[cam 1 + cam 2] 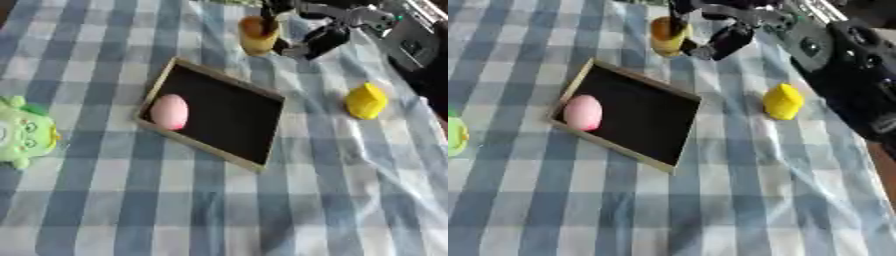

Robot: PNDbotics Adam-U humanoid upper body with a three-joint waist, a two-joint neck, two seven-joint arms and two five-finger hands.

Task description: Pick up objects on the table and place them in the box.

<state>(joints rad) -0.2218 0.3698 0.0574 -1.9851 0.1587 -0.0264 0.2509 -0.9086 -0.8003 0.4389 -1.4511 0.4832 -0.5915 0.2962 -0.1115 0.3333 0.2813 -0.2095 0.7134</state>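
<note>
While the right hand (302, 35) reached in from the upper right at the far edge of the worktop (332, 200), its fingers were curled round a yellow-orange cup-shaped object (259, 35), one dark finger over the rim and the thumb at its right side. That object was held in the air beyond the far side of the box (262, 150), near it but outside. Box was a shallow rectangular tray, light wooden rim, black floor, sitting askew on the blue-and-white check cloth. A pink egg-shaped object (170, 111) lay inside it, against the left wall near the left corner; rest of the floor was bare black. To the right of the box, well apart from it, a small yellow object (366, 101) sat on the cloth, shape hard to make out. At the left edge of the left eye view a green plush toy (24, 131) with a pale face lay on the cloth, apart from the box. Right forearm, black and silver, filled the upper right corner. Left hand showed in neither view.
</note>
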